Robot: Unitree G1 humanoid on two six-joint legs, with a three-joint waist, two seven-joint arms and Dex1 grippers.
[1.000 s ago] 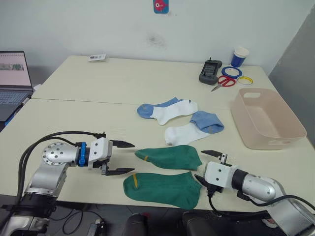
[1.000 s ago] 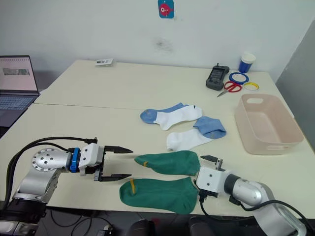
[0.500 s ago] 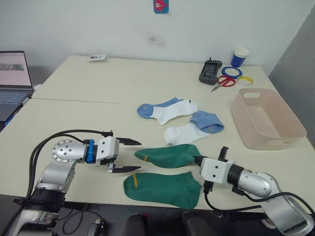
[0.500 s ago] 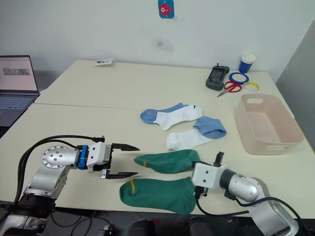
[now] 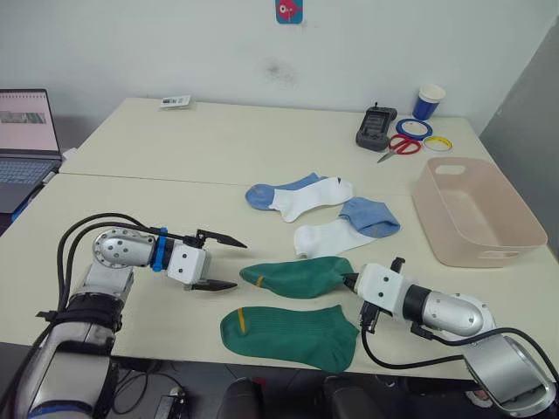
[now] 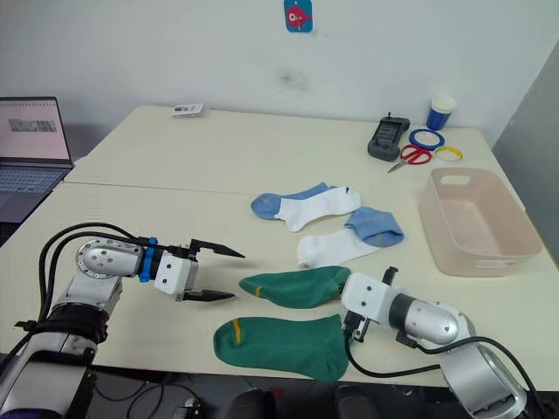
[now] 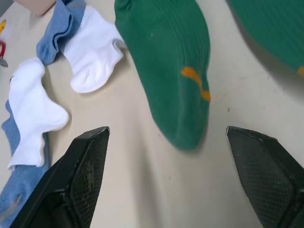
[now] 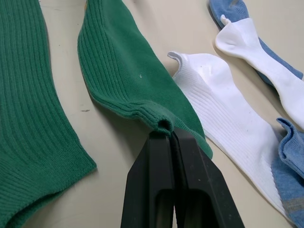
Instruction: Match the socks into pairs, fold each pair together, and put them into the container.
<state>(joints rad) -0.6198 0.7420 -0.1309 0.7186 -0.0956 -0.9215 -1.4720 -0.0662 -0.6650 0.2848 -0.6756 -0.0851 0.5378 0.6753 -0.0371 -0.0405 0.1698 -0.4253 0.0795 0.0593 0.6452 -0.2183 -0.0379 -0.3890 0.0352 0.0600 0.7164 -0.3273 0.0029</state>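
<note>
Two dark green socks lie at the front of the table: the farther green sock (image 5: pixel 301 277) and the nearer green sock (image 5: pixel 288 336), each with a yellow mark near the toe. My right gripper (image 5: pixel 354 281) is shut on the cuff of the farther green sock (image 8: pixel 128 80), pinching a small fold of it. My left gripper (image 5: pixel 238 264) is open just left of that sock's toe (image 7: pixel 183 118), not touching it. Two white socks and two light-blue socks (image 5: pixel 301 194) (image 5: pixel 341 231) lie behind the green ones. The pale pink container (image 5: pixel 476 214) stands at the right, with nothing in it.
At the back right are a black device (image 5: pixel 373 128), red scissors (image 5: pixel 397 148), tape rolls (image 5: pixel 410 128) and a blue-and-white cup (image 5: pixel 428 100). A laptop (image 5: pixel 22 131) sits at the far left. A small card (image 5: pixel 175 102) lies at the back edge.
My right gripper has moved in and shut on the cuff of the farther green sock. My left gripper, still open, has moved right and away from me toward that sock's toe.
</note>
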